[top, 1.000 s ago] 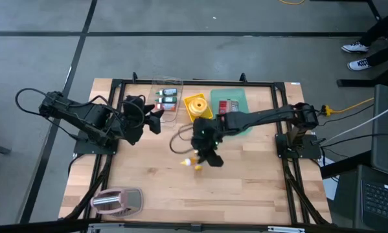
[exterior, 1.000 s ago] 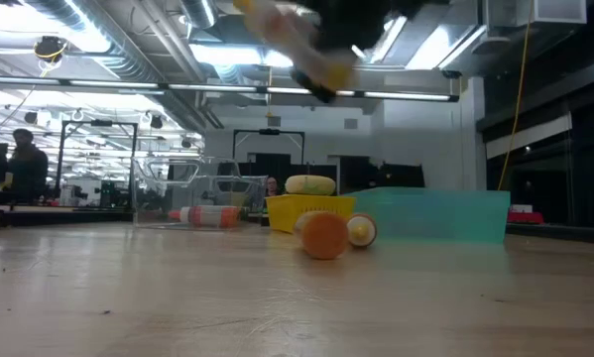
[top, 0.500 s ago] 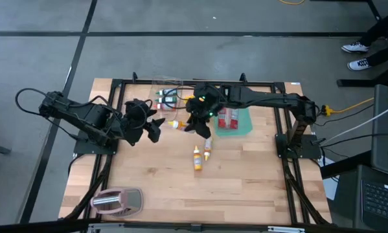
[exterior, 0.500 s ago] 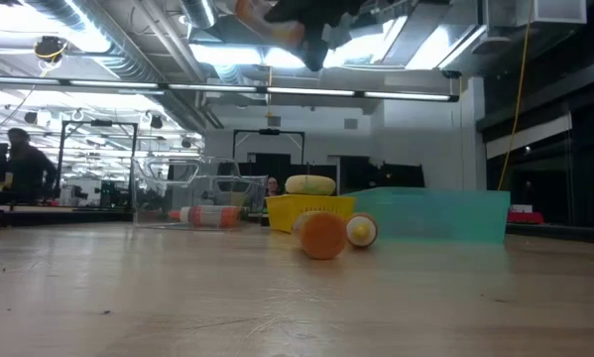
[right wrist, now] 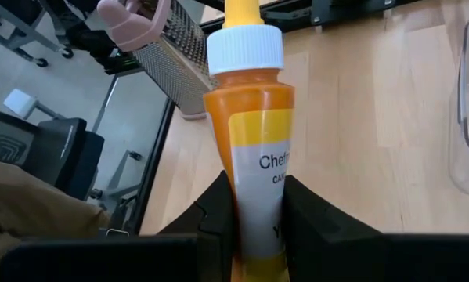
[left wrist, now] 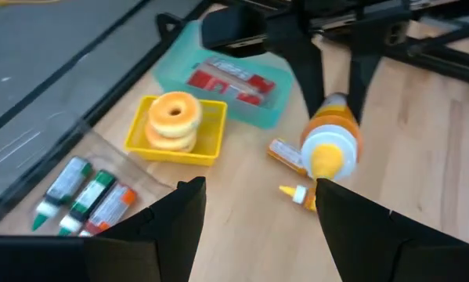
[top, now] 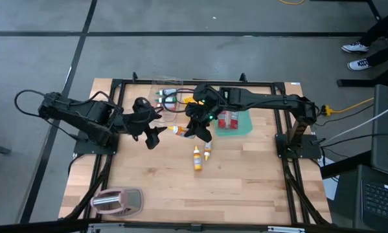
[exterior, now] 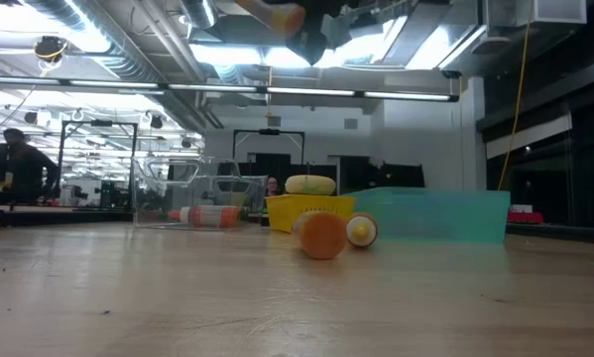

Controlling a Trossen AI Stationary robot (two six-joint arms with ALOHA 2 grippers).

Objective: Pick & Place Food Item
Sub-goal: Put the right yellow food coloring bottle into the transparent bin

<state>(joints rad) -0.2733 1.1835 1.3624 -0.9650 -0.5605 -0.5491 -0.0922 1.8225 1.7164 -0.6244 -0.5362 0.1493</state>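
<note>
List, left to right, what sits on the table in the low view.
Clear container holding a tube → yellow tray with a donut → orange bottle → second small bottle → teal bin.

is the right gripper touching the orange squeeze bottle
Touching. In the right wrist view the right gripper has a dark finger pressed against each side of the orange squeeze bottle, clamping it with no gap; the high view shows it lifted off the table.
</note>
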